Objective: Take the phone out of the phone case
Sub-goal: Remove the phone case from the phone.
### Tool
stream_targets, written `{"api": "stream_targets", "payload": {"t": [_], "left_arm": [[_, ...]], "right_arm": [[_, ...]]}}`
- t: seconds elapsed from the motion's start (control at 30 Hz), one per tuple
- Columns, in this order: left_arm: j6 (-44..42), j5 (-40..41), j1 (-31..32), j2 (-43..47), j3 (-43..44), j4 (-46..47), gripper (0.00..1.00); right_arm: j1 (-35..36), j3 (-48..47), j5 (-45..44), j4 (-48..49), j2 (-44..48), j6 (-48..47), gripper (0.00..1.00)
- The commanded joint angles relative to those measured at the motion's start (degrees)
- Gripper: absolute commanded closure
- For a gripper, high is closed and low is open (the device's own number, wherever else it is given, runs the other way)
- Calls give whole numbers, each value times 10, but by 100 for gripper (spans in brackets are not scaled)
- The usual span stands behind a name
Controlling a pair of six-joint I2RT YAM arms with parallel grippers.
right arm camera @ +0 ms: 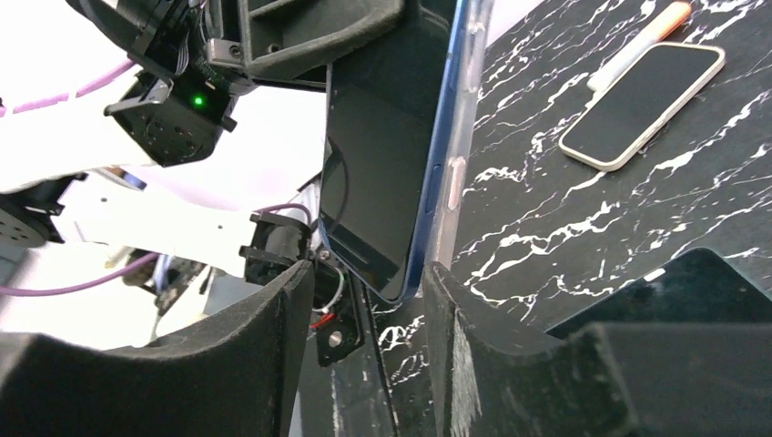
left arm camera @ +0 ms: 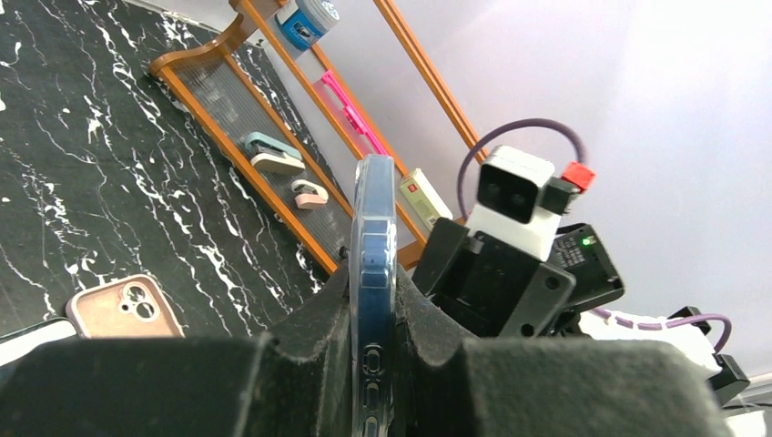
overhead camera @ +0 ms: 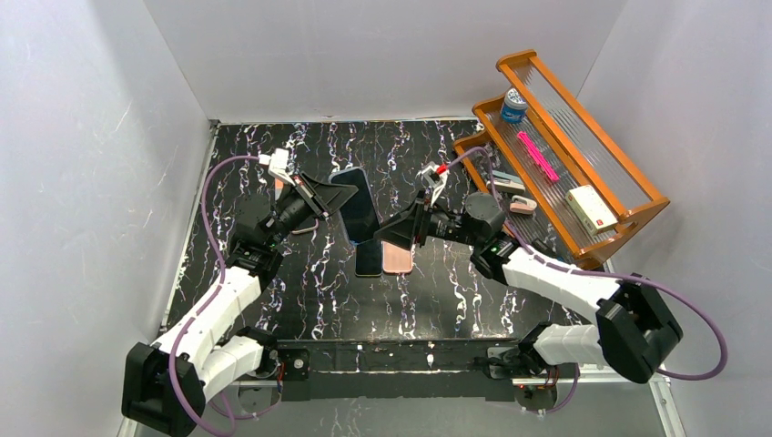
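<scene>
White walls box in a black marbled tabletop [overhead camera: 300, 291], with a wooden rack [overhead camera: 637, 196] of oddments leaning at the right. Both arms meet above the middle. The left arm [overhead camera: 228, 291] has its jaws closed hard on the phone [overhead camera: 360, 205], one pad on each flat face, so it hangs off the tabletop, tilted and edge-on to that arm's own camera. That looks like an anchoring hold: something has to keep the handset steady while the clear phone case [right arm camera: 460, 118] is worked loose.

The right arm [overhead camera: 546, 273] comes in from the other side with its jaws about half open, straddling the phone's lower corner. I can't make out a firm pinch on either pad. The case's clear rim sits against the blue edge beside the right-hand pad, so that corner seems the likely place to start peeling. As far as I can judge, the phone is not yet out of its case.

A spare pink case [overhead camera: 398, 259] and another handset [overhead camera: 369, 262] lie flat underneath.
</scene>
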State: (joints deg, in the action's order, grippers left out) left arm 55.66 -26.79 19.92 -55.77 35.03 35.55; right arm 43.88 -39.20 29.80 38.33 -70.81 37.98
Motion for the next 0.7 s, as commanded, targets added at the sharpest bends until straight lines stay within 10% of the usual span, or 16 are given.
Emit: {"api": "stream_targets", "payload": {"t": [0.0, 0.67], "left_arm": [[24, -2, 2, 14, 2, 66, 100], [98, 8, 40, 13, -41, 177, 100]], "right_arm": [[0, -5, 37, 80, -18, 71, 47], [-2, -46, 71, 206, -87, 148, 59]]}}
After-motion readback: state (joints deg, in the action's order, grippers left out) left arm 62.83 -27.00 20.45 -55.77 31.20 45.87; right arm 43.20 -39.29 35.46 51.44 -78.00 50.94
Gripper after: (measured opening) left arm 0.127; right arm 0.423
